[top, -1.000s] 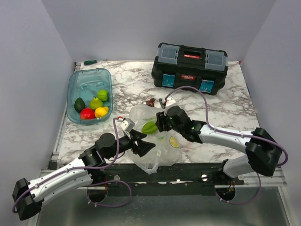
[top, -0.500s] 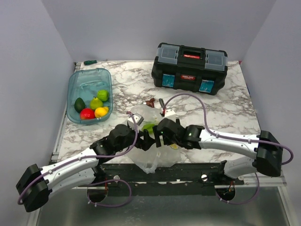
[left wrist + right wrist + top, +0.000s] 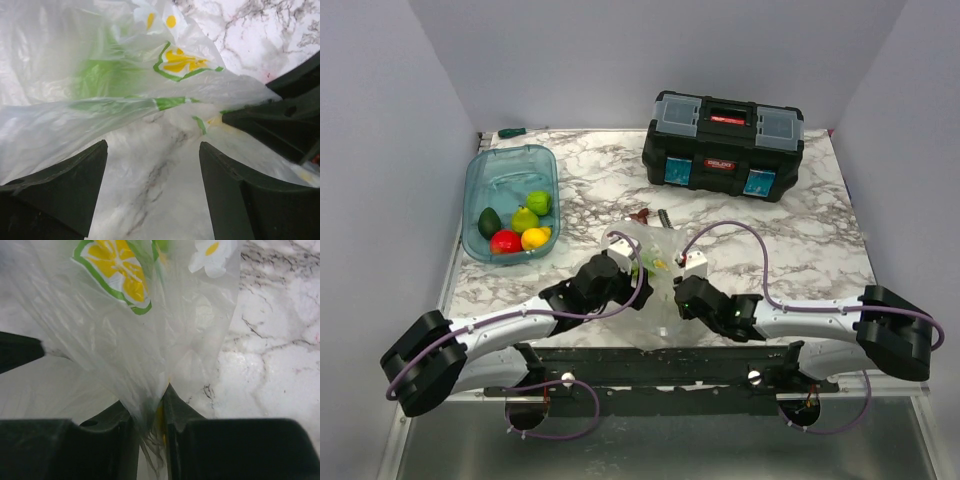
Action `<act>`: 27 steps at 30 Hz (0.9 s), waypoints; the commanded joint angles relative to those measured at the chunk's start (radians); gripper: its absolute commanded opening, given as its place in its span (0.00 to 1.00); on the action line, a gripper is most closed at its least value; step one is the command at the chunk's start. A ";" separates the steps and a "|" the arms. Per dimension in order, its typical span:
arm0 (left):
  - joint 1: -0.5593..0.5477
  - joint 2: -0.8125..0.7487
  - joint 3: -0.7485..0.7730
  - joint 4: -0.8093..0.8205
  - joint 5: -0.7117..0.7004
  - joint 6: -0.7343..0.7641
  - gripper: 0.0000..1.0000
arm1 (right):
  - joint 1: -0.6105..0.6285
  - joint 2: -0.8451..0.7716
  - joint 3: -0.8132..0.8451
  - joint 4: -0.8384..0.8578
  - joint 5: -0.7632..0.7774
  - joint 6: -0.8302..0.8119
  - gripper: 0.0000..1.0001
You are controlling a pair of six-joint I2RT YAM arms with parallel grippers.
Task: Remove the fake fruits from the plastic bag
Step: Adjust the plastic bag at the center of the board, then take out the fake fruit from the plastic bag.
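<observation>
The clear plastic bag (image 3: 655, 262), printed with lemons and flowers, lies crumpled at the table's near middle. A lime-green fake fruit (image 3: 642, 264) shows blurred through the bag's film (image 3: 100, 75). My right gripper (image 3: 150, 405) is shut on a bunched fold of the bag (image 3: 145, 340) and sits at the bag's near right (image 3: 674, 295). My left gripper (image 3: 152, 146) stands open over flat film, with nothing between its fingers, at the bag's left side (image 3: 634, 282). Several more fake fruits (image 3: 520, 225) lie in the teal tub.
The teal tub (image 3: 485, 180) stands at the far left. A black toolbox (image 3: 723, 145) stands at the back right. Small brown and black hardware bits (image 3: 650, 216) lie just behind the bag. The table's near edge runs close below both grippers.
Both grippers have moved in onto the bag. The right gripper came down toward the near edge and shut on a fold of the bag. The left arm reached further down.
</observation>
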 commanded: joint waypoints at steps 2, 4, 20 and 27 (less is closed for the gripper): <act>0.005 0.074 0.071 0.062 -0.086 0.046 0.77 | 0.000 -0.051 -0.037 0.148 -0.030 -0.087 0.20; 0.005 0.112 0.090 0.072 -0.096 0.066 0.79 | 0.001 -0.060 -0.047 0.148 -0.032 -0.087 0.15; 0.062 0.387 0.268 0.094 -0.147 0.099 0.89 | -0.010 -0.084 -0.065 0.166 -0.126 -0.111 0.01; 0.073 0.541 0.351 0.078 -0.098 0.098 0.89 | -0.017 -0.104 -0.076 0.159 -0.145 -0.105 0.01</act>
